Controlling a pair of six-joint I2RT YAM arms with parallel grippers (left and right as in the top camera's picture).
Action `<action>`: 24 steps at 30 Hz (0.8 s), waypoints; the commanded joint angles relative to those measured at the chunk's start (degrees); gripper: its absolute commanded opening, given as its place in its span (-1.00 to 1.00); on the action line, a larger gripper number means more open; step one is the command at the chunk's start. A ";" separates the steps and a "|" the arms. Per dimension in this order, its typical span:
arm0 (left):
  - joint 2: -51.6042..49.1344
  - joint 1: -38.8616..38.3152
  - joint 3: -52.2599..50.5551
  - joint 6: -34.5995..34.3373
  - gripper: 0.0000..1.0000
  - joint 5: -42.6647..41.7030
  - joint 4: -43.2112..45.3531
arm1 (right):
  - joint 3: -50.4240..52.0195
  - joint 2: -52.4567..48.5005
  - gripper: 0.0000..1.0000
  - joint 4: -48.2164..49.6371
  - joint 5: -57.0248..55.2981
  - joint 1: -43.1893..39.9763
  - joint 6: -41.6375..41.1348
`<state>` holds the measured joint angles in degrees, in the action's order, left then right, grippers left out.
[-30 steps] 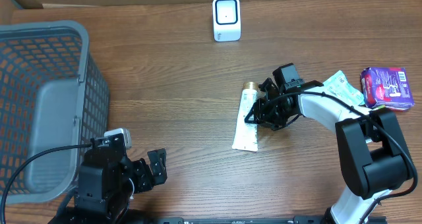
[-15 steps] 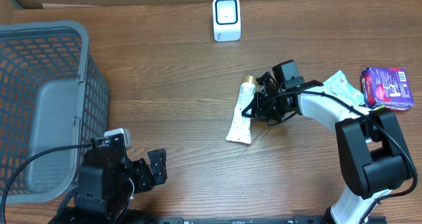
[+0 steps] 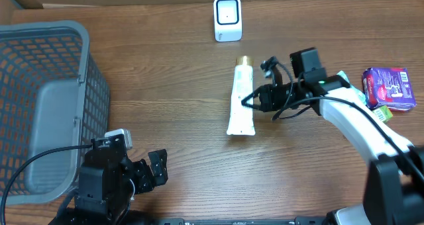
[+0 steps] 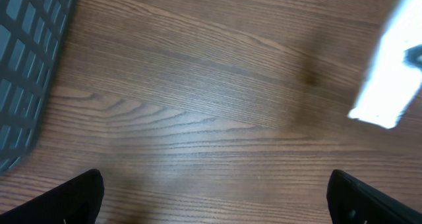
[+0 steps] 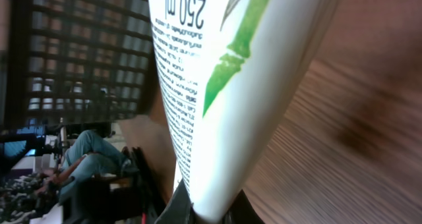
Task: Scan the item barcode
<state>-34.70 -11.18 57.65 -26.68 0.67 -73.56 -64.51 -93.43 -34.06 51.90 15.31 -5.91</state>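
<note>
The item is a white tube (image 3: 240, 98) with a gold cap and green print, held up off the table with its cap toward the white barcode scanner (image 3: 227, 18) at the table's far edge. My right gripper (image 3: 254, 100) is shut on the tube's side from the right. In the right wrist view the tube (image 5: 224, 85) fills the frame, pinched at the bottom by the right gripper (image 5: 211, 214). My left gripper (image 3: 161, 167) stands open near the front left with nothing between its fingers. Its wrist view shows the left gripper (image 4: 214, 197) over bare wood and the tube's flat end (image 4: 389, 72) at upper right.
A grey mesh basket (image 3: 40, 33) takes up the left side, and its wall (image 4: 26, 66) shows in the left wrist view. A purple packet (image 3: 389, 88) and a green-and-white packet (image 3: 344, 85) lie at the right edge.
My right gripper shut on the tube and carried it back and slightly left, toward the scanner, turning it nearly straight. The left arm has not moved.
</note>
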 commanded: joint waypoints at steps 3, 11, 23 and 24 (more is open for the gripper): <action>0.63 -0.26 -0.07 -0.35 0.99 -0.09 0.09 | -4.13 8.81 -0.93 -1.27 4.79 -0.24 1.20; 0.63 -0.26 -0.07 -0.35 0.99 -0.09 0.09 | -5.11 14.84 -0.93 -0.61 1.44 -0.24 -6.67; 0.63 -0.26 -0.07 -0.35 0.99 -0.09 0.09 | -5.42 15.43 -0.93 -3.26 -2.40 -0.15 -9.11; 0.63 -0.26 -0.07 -0.35 0.99 -0.09 0.09 | -5.70 15.43 -0.93 -3.82 -3.37 -0.15 -9.14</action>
<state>-34.70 -11.18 57.67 -26.68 0.67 -73.56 -66.98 -79.90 -38.33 48.40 15.31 -14.90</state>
